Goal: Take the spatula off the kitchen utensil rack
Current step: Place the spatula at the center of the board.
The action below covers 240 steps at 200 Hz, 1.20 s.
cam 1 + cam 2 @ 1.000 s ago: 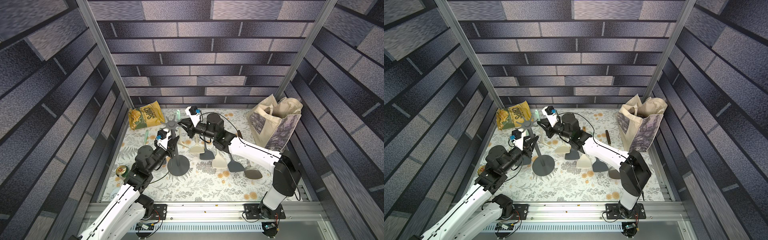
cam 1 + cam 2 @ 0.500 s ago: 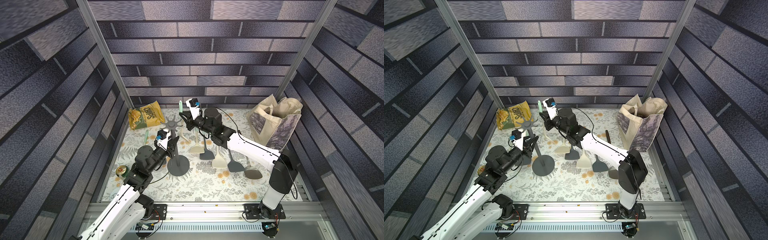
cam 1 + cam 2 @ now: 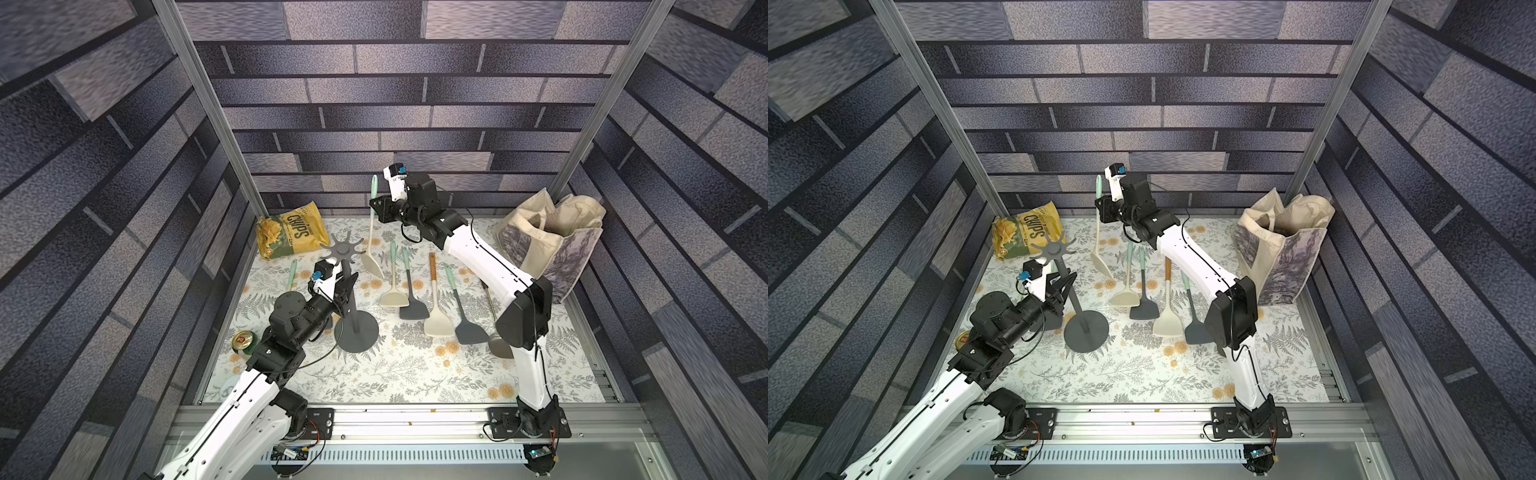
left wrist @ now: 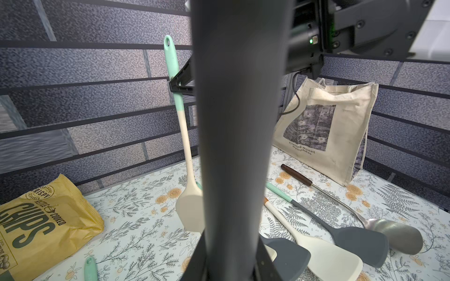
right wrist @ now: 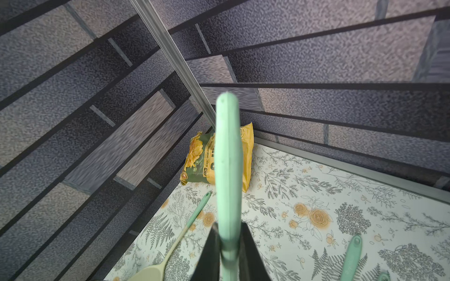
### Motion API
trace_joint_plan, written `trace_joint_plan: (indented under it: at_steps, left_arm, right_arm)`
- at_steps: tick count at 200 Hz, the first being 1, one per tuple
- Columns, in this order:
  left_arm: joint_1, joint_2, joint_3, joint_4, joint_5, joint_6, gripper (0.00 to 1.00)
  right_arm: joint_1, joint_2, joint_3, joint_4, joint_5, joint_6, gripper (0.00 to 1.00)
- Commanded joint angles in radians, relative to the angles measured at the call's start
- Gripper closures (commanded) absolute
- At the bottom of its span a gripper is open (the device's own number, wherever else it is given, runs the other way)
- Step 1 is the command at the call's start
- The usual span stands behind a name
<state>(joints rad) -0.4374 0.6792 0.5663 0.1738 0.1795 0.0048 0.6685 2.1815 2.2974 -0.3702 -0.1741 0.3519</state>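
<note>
Holding the spatula [image 3: 370,232] by its mint-green handle, the right jaws are pinched onto it and carry it upright, blade down. It hangs above the table [image 3: 395,374], just beside the crown of the kitchen utensil rack [image 3: 343,249], and appears free of the hooks. The left jaws are closed around the rack's pole [image 4: 238,121], steadying the stand on its round base.

By judgement, the unhooking step is complete and the set-down remains. The next move calls for lowering the spatula onto a bare patch, clear of the utensils [image 3: 409,291] lying in a row.

The table has a floral cover and also carries a chips bag [image 3: 291,237], a can [image 3: 243,341] and a tote bag [image 3: 552,241]. Grey brick-pattern panels [image 3: 415,83] on aluminium posts enclose the cell.
</note>
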Motion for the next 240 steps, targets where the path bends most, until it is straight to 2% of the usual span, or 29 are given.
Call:
trace_joint_plan:
  at_steps: [1, 16, 71, 130, 204, 240]
  left_arm:
    - [0.0, -0.002, -0.012, -0.099, 0.003, 0.041, 0.88]
    - [0.0, 0.0, -0.014, -0.1, 0.003, 0.04, 0.88]
    - [-0.001, 0.016, -0.013, -0.092, 0.011, 0.034, 0.88]
    - [-0.003, 0.025, -0.008, -0.096, 0.017, 0.034, 0.88]
    - [-0.003, 0.035, -0.014, -0.09, 0.014, 0.035, 0.87]
    - [-0.004, 0.044, -0.014, -0.088, 0.013, 0.037, 0.87]
  right_arm:
    - [0.004, 0.1, 0.172, -0.255, -0.106, 0.051, 1.0]
    - [0.0, 0.139, 0.231, -0.293, -0.123, 0.07, 1.0]
    - [-0.023, 0.214, 0.288, -0.299, -0.161, 0.151, 1.0]
    - [-0.029, 0.3, 0.286, -0.251, -0.162, 0.213, 1.0]
    - [-0.038, 0.44, 0.298, -0.236, -0.036, 0.251, 1.0]
    - [-0.037, 0.472, 0.223, -0.161, 0.028, 0.286, 1.0]
